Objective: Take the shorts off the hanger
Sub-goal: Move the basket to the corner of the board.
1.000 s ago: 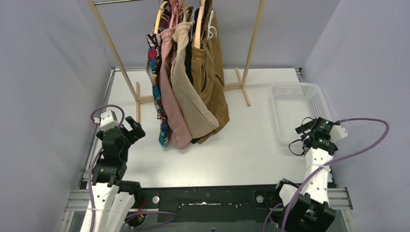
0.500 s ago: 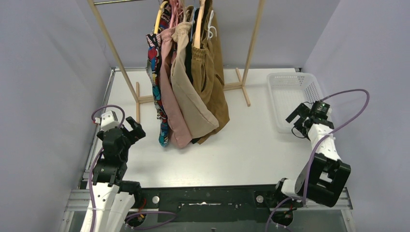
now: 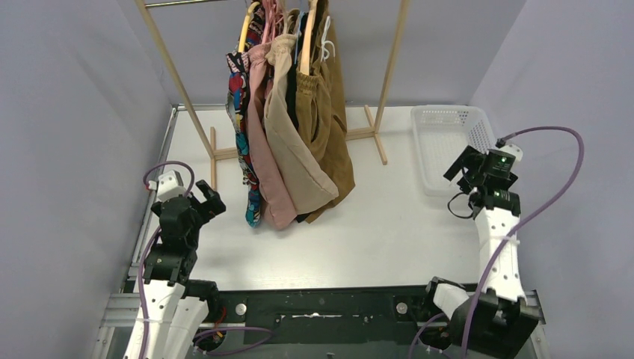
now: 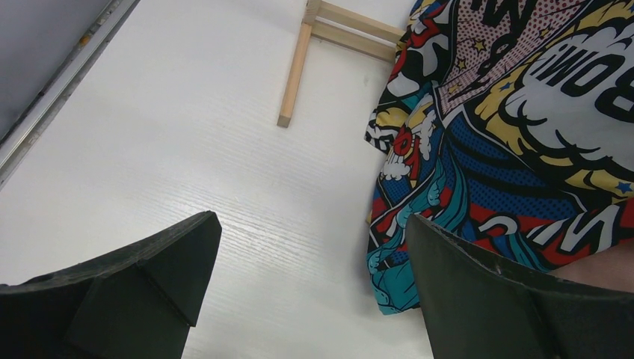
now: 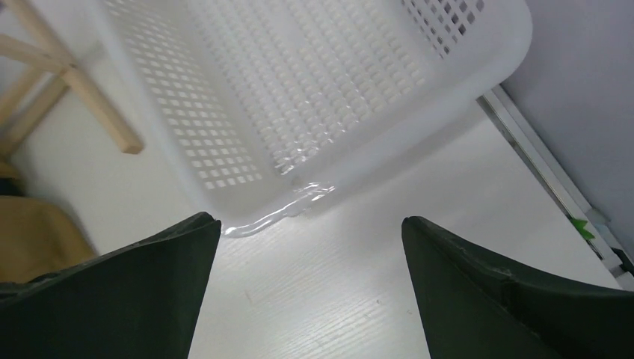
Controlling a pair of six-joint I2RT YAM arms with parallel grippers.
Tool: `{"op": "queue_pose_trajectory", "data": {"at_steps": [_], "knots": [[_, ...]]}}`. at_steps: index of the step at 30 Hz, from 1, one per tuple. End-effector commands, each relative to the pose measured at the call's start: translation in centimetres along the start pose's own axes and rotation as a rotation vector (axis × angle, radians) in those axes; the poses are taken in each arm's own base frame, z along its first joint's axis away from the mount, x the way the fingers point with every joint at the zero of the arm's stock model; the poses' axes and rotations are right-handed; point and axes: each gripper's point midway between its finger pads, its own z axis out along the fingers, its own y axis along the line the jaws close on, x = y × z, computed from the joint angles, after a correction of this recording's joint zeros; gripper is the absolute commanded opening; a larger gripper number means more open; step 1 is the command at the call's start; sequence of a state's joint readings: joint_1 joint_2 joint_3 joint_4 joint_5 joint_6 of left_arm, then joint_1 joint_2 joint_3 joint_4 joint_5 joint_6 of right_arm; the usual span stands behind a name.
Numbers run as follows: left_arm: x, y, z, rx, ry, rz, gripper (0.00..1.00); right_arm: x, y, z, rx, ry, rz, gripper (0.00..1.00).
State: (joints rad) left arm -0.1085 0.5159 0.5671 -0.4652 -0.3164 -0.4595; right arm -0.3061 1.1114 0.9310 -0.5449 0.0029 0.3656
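Shorts [image 3: 295,127], mixed-colour soft fabric, on pale wooden rack [image 3: 392,67]; white perforated plastic basket [image 3: 441,149] right of rack; left gripper [image 3: 211,200], right gripper [image 3: 460,163] spread wide, empty.

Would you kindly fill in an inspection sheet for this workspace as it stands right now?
Surface: white table, no marks seen.
Job's things: shorts hang bunched on hangers from the wooden rack; none taken off.
Clutter: nothing seen.
Grippers: left gripper open, empty, near the comic-print hem; right gripper open, empty, at the near edge of the basket.
Cables: left purple cable loops at the wrist; right purple cable arcs wide towards the wall.
Surroundings: grey walls on three sides; the basket holds nothing.
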Motion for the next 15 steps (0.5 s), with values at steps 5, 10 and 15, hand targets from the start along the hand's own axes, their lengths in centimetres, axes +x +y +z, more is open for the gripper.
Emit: {"op": "queue_pose_trajectory", "data": {"at_steps": [5,10,15], "knots": [[-1.9,-1.9,0.2,0.084,-0.046,0.017,0.98,-3.5,12.0,-9.5,-0.68,-0.195,0.011,1.0],[-3.3,-1.5,0.5,0.045,-0.088,0.035,0.98,-1.6,21.3,-14.2,-0.865,-0.153,-0.167,0.96],[-2.9,-1.6,0.9,0.051,-0.089,0.011,0.98,-0.8,28.1,-18.3,-0.834,-0.234,-0.311,0.94]]}}
